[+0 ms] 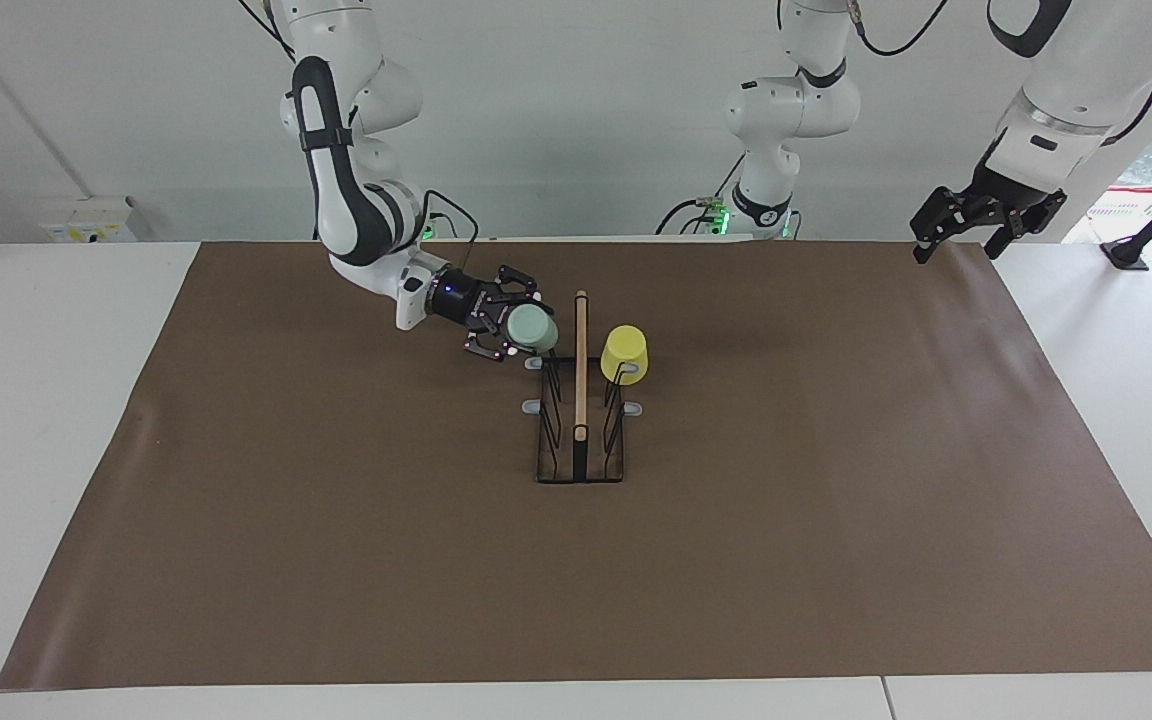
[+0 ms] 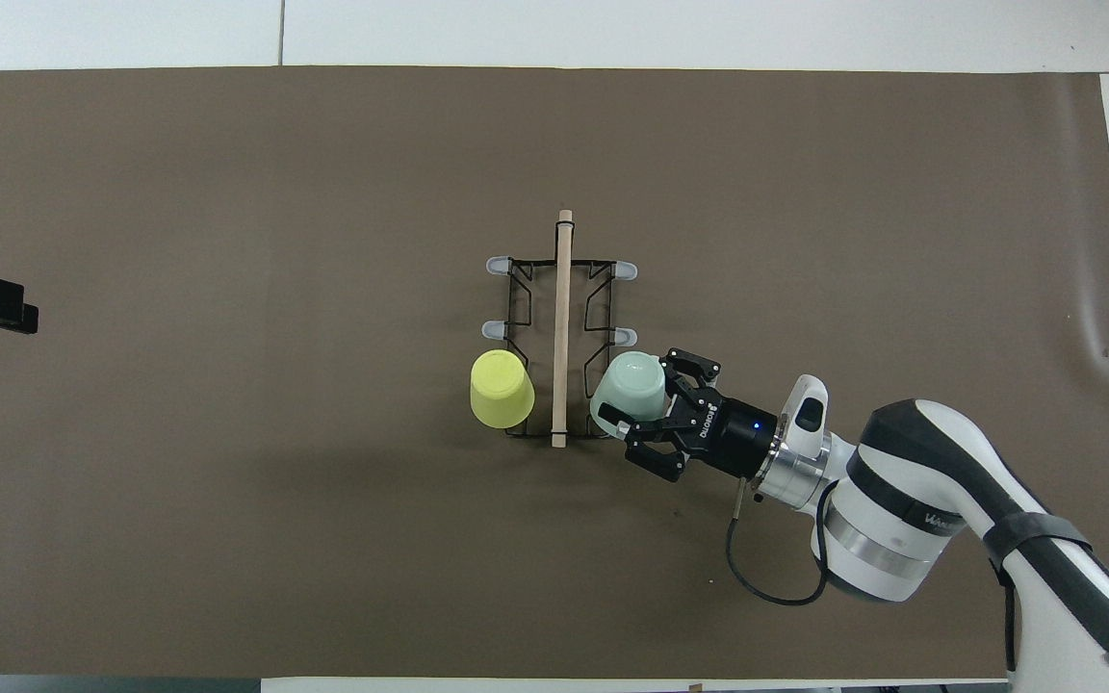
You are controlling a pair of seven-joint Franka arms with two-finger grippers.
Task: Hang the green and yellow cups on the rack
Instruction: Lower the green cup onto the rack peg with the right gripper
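While the right gripper [image 1: 508, 326] pinches the green cup [image 1: 531, 328] over the rack's [image 1: 579, 470] prong nearest the robots, the yellow cup [image 1: 625, 354] hangs on the matching prong at the left arm's side. Left gripper [image 1: 986, 217], fingers spread, waits above the brown mat's [image 1: 336, 560] edge.

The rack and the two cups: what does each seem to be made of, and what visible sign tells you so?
Rack: thin black wire, probably coated metal, with a pale, matt, wood-like centre bar and grey prong tips.
Yellow cup, upside down on a prong: likely plastic, with an even bright colour and smooth walls.
Green cup, held by the right gripper beside the rack: the same smooth look in pale mint, probably plastic.
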